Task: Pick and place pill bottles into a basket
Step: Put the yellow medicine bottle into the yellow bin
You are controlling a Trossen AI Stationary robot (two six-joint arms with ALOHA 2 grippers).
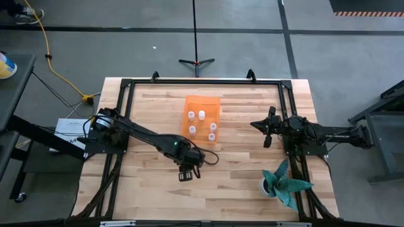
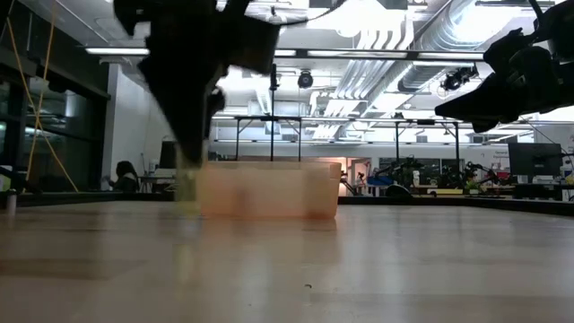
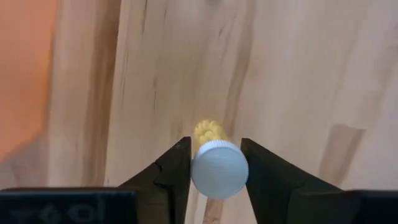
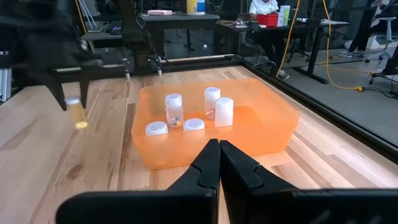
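You are in the carry step: your left gripper (image 3: 214, 168) is clenched on the last small translucent white-capped pill bottle (image 3: 217, 167), lifted off the pale wooden table (image 1: 240, 183), roughly at six o'clock from the translucent orange rectangular plastic basket (image 1: 205, 101), which holds five bottles. Next, I judge, swing it toward twelve o'clock over the rim, then release. Your right gripper (image 4: 219, 163) waits at three o'clock, fingers closed on nothing.

A robotics lab or workshop hall. Across the top of the low view run exposed ceiling ducts (image 2: 502, 45) and strip lights; another robot rig (image 2: 404, 170) stands at mid-right. The upper right wrist view shows cluttered workbenches (image 4: 186, 15) and a yellow cable (image 4: 305, 43).
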